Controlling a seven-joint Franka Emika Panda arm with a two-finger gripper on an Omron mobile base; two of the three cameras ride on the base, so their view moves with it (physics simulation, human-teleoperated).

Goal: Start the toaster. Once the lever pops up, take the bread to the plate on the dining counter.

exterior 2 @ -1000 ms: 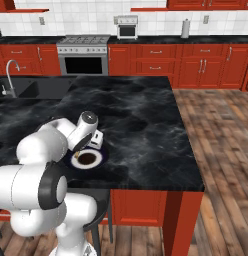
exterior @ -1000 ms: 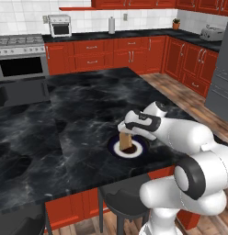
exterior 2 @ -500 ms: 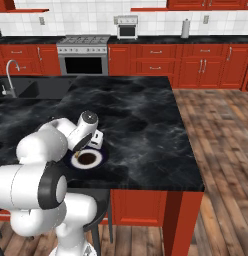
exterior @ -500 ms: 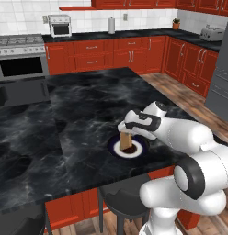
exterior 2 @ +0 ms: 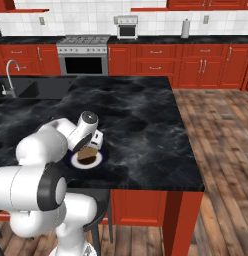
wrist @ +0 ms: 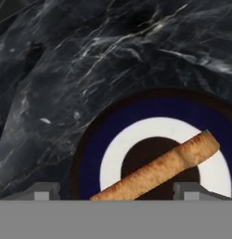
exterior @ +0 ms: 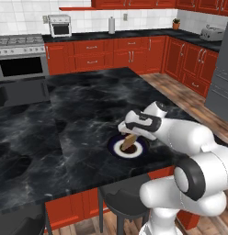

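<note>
Now we see the gripper (exterior: 130, 134) poised low over the plate (exterior: 116, 148), which sits near the front edge of the dining counter (exterior: 88, 110), towards its right end in the left base view. Our jaws stand wide apart, released; in the hand view the two fingertips (wrist: 43, 191) rise at either side of the bread (wrist: 160, 169) with clear gaps between them and the slice. That slice is tan-brown and seen edge-on, lying aslant across the plate's dark centre and white ring, one end raised towards the upper right of the hand view. From the left base view the bread (exterior: 129, 141) leans tilted under the gripper, its lower end on the middle of the plate. From the right base view the plate (exterior 2: 98, 160) lies close to the near counter edge, and the bread (exterior 2: 86, 154) rests on it just below the hand. Far off, at the right end of the wall counter, stands the toaster (exterior: 212, 33), well apart from us.
</note>
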